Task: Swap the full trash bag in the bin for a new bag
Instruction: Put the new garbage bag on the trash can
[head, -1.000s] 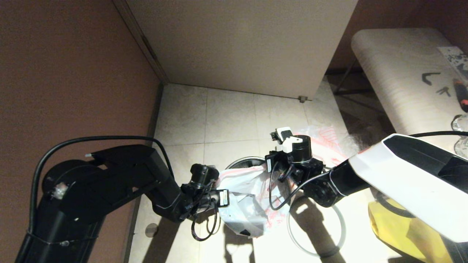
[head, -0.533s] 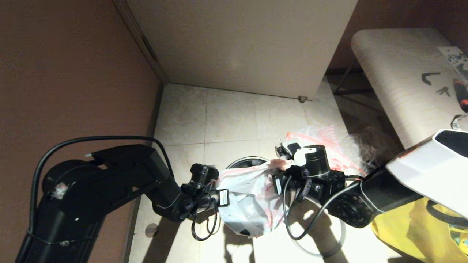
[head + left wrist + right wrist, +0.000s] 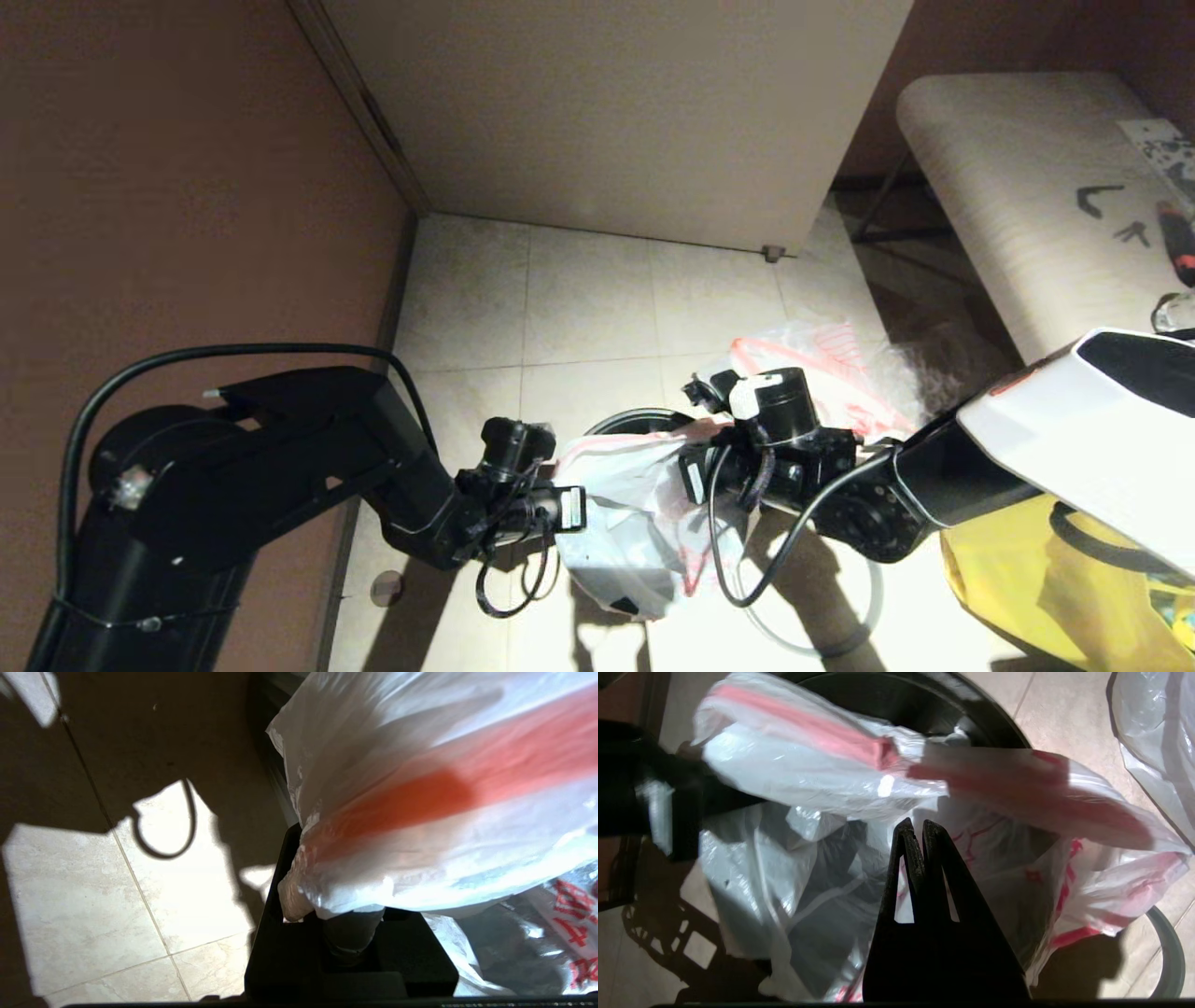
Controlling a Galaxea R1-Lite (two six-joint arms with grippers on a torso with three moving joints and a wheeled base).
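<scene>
The new bag [image 3: 625, 509], limp white plastic with a red edge strip, hangs over the black bin [image 3: 627, 422]. My left gripper [image 3: 568, 509] is shut on the bag's bunched left edge [image 3: 299, 891]. My right gripper [image 3: 698, 467] is at the bag's right side. In the right wrist view its fingers [image 3: 919, 828] are pressed together in front of the open bag [image 3: 822, 779], just below the red strip, with no plastic seen between them. Behind the right wrist, the full trash bag [image 3: 831, 359] lies on the floor. The grey hoop [image 3: 864, 607] lies on the tiles right of the bin.
A yellow bag [image 3: 1046, 579] sits at the lower right under my right arm. A padded bench [image 3: 1008, 196] with small tools stands at the right. A brown wall [image 3: 187, 187] runs along the left and a pale door [image 3: 616, 112] stands behind the tiled floor.
My right gripper swung down and right, then back slightly left, ending at the bag's mouth. The bag's red edge now stretches farther right. My left arm barely moved.
</scene>
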